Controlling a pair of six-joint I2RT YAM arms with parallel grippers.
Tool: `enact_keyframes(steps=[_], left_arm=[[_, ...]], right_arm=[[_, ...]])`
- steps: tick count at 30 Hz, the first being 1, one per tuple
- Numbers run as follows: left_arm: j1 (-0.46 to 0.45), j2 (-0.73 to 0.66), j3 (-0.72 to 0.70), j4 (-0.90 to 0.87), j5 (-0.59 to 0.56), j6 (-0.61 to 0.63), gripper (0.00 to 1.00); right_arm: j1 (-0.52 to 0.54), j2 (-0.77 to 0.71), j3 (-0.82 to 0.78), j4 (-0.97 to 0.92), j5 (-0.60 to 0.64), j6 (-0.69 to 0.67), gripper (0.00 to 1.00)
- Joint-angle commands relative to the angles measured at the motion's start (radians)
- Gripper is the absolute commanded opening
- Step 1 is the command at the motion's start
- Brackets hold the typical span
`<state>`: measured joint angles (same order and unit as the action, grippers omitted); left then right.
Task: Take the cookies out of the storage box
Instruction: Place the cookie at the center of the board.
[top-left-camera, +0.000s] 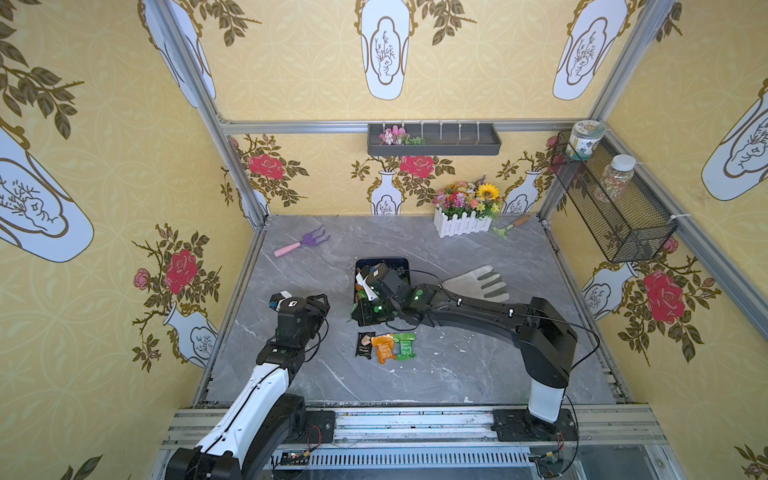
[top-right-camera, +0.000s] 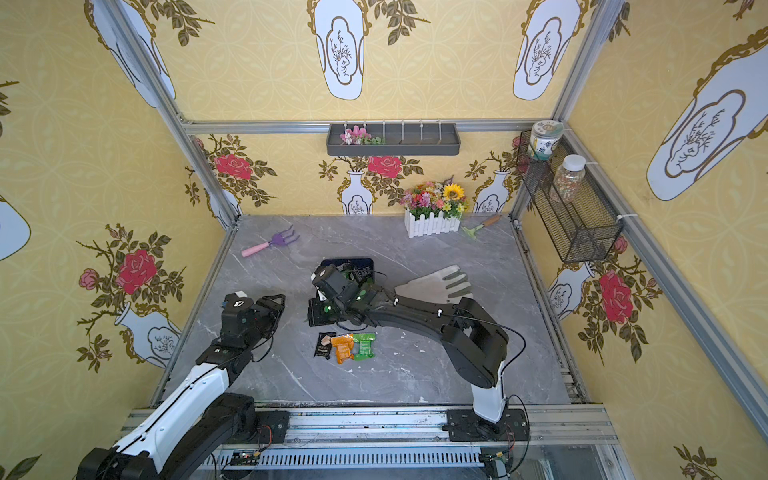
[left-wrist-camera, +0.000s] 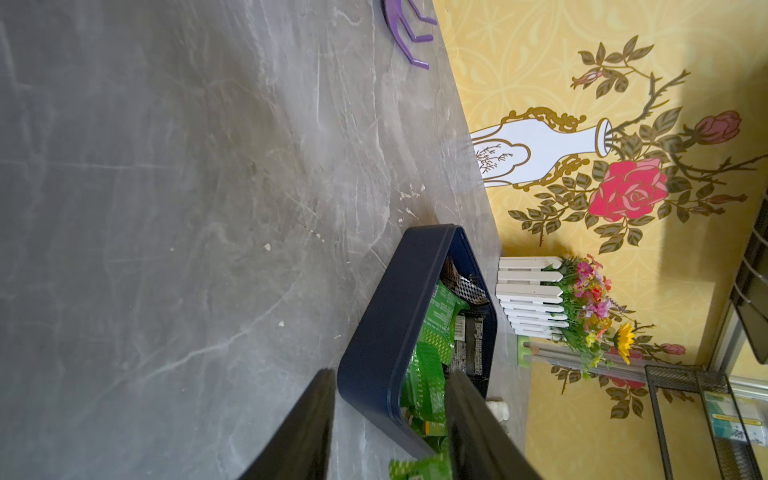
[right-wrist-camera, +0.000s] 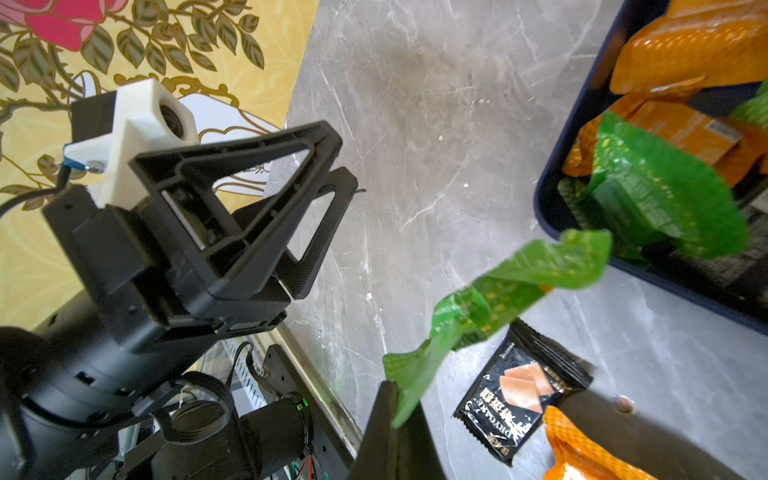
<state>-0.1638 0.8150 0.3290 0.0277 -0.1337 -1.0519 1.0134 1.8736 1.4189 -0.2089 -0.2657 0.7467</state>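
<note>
Beside the box (right-wrist-camera: 550, 166), lower centre of frame, right claw (right-wrist-camera: 392, 395) grips a green cookie (right-wrist-camera: 540, 270); next, set it on the bench (right-wrist-camera: 436, 124) by the loose cookies (top-left-camera: 384, 345). Left claw (right-wrist-camera: 343, 160) gapes empty.

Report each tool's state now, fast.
Left tool: open, holding nothing.
Right tool: shut on a green cookie packet.

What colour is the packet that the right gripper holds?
Green. The packet shows best in the right wrist view, pinched in the right gripper.
</note>
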Motion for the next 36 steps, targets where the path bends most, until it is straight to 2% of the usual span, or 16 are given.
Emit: enact_keyframes(steps=[1,8,16,19,26,32,36], left_arm=[[0.002,-0.052,-0.006,-0.092,-0.091,-0.035,0.48],[0.002,-0.189,-0.008,-0.235,-0.193,-0.068,0.48],[0.003,-0.211,-0.024,-0.253,-0.164,-0.062,0.48],[0.002,-0.192,-0.023,-0.221,-0.137,-0.035,0.48],[0.002,-0.099,0.013,-0.144,-0.045,0.044,0.48],[-0.005,0.031,0.108,-0.057,0.129,0.234,0.48],[-0.1,0.163,0.213,-0.061,0.149,0.377,0.5]], right_arm=[[0.028,0.024,0.013,0.043,-0.071,-0.009,0.0],[0.077,0.15,0.054,0.047,-0.152,-0.008,0.0],[0.078,0.206,0.013,0.081,-0.157,0.017,0.0],[0.079,0.186,-0.02,0.071,-0.134,0.017,0.09],[0.08,0.116,-0.051,0.03,-0.081,-0.01,0.46],[0.035,-0.04,-0.093,-0.063,0.075,-0.068,0.49],[-0.074,-0.171,-0.197,-0.094,0.199,-0.052,0.49]])
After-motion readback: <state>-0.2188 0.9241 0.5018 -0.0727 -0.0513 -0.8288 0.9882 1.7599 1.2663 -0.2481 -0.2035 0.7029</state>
